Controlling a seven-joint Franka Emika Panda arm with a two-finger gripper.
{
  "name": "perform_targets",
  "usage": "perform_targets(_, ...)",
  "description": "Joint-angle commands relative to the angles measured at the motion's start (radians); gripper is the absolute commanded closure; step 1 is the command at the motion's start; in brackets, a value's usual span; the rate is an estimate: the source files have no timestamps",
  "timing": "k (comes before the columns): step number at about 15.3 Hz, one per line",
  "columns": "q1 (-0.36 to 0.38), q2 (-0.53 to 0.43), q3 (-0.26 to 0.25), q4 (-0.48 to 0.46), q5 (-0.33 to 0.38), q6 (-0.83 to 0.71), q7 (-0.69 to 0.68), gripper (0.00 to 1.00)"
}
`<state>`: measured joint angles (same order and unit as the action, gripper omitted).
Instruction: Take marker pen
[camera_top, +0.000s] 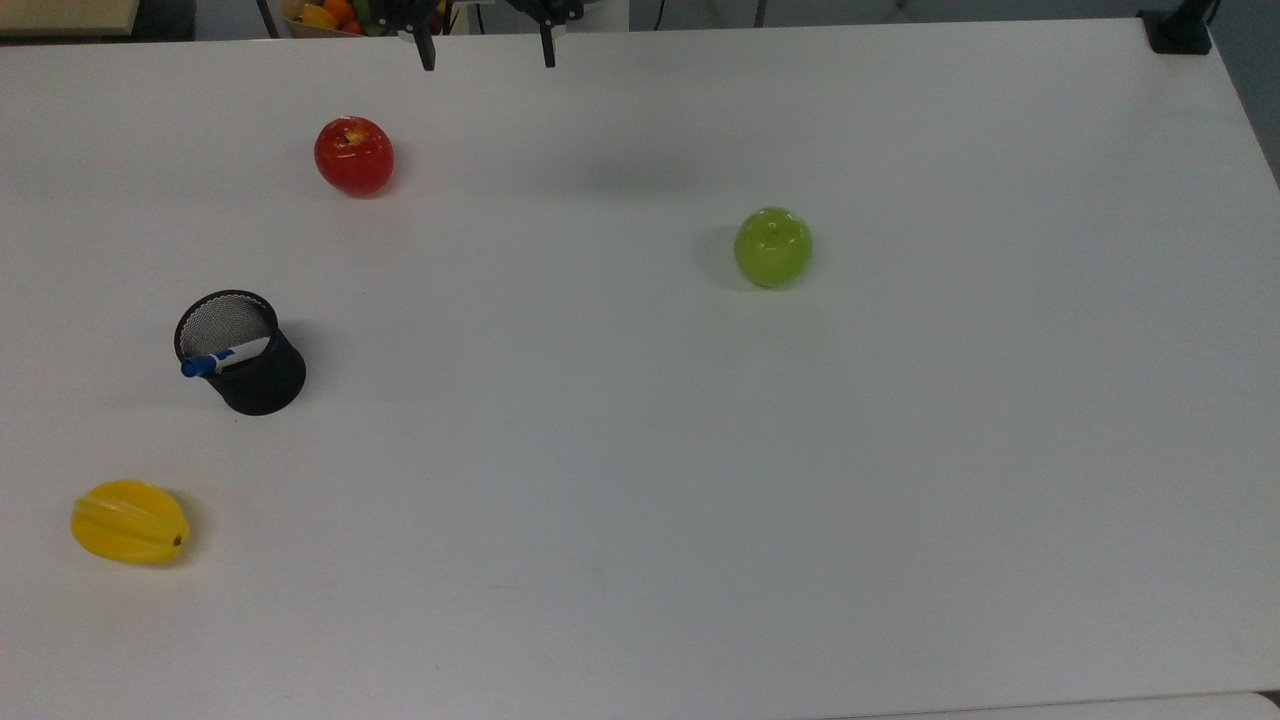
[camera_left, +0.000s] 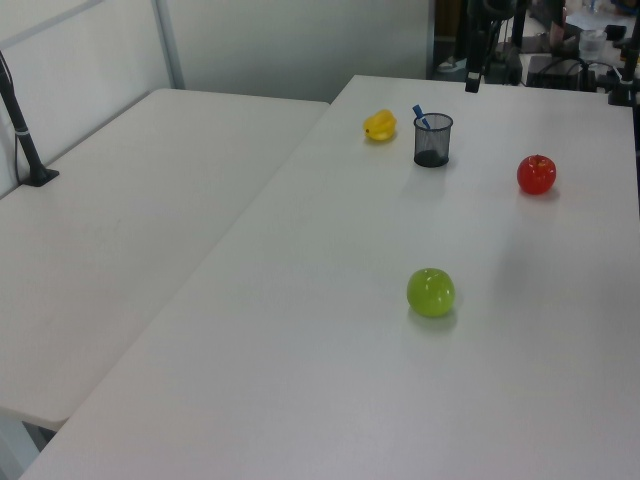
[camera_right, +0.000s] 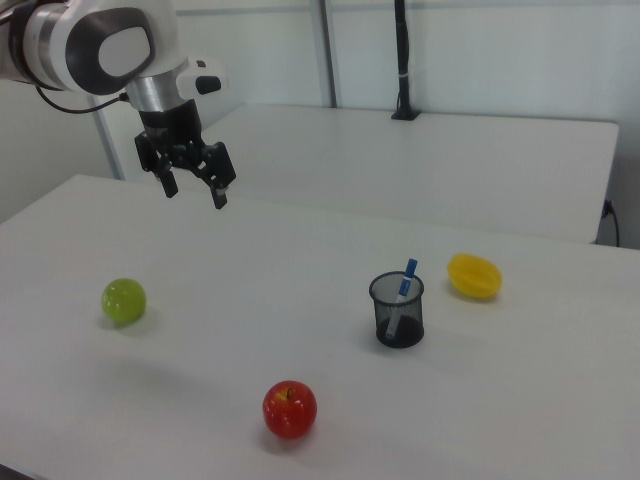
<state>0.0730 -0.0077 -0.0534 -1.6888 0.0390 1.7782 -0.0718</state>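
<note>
Fingers (camera_right: 195, 190) spread wide, holding nothing, hover high above the white tabletop (camera_top: 640, 500); well away from them, the blue-capped white marker pen (camera_right: 402, 291) leans in a black mesh cup (camera_right: 397, 312).

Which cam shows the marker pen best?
The right view: the marker pen stands tilted in the black mesh cup, its blue cap above the rim and its barrel visible through the mesh. The top view shows cap and upper barrel against the rim. The left view shows just the blue tip.
</note>
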Motion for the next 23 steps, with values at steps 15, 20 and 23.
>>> perform_targets(15,0.01,-0.015,-0.023,-0.009,-0.007,0.024,-0.017,0.0)
perform_targets(20,-0.022,-0.017,-0.037,-0.006,-0.048,0.157,-0.008,0.0)
perform_targets(23,-0.022,-0.002,-0.088,-0.008,-0.068,0.243,-0.006,0.0)
